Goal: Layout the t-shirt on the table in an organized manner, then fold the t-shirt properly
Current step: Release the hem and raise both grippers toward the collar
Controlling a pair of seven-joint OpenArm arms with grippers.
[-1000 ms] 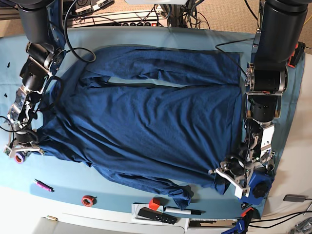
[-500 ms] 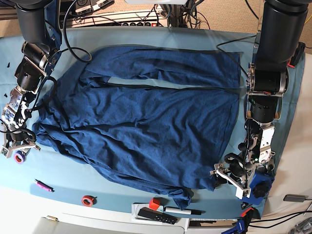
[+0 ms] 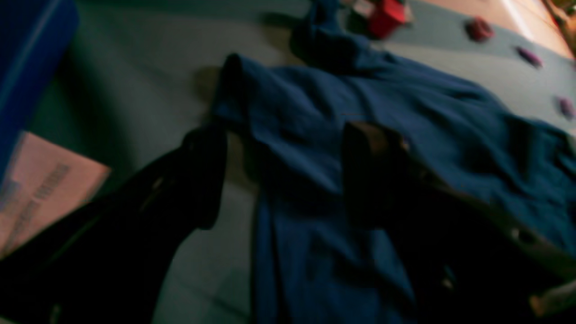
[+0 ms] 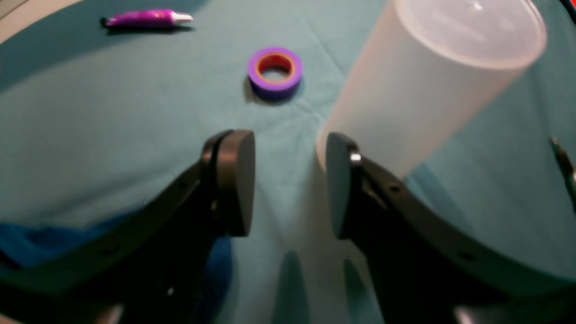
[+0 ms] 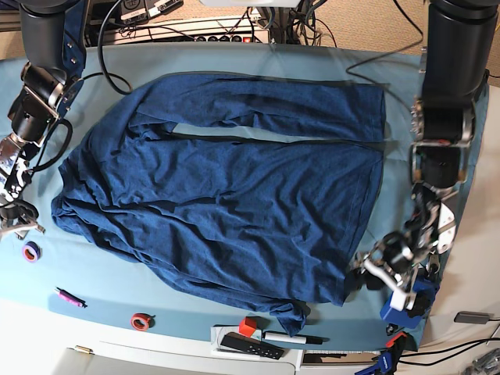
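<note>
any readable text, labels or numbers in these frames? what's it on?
None legible.
Pinkish sheet at the left edge of the left wrist view: rows of dark print, too blurred to read.
White paper under the black remote at the table's near edge: no print can be made out.

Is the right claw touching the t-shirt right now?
Apart. The right wrist view shows the right claw open with only teal table cloth between its pads; the t-shirt shows only at the lower left. The base view shows a gap too.

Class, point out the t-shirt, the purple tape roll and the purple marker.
t-shirt (image 5: 234, 203), base view, middle of the body.
purple tape roll (image 4: 274, 72), right wrist view, its rim.
purple marker (image 4: 144, 18), right wrist view, its barrel.
</note>
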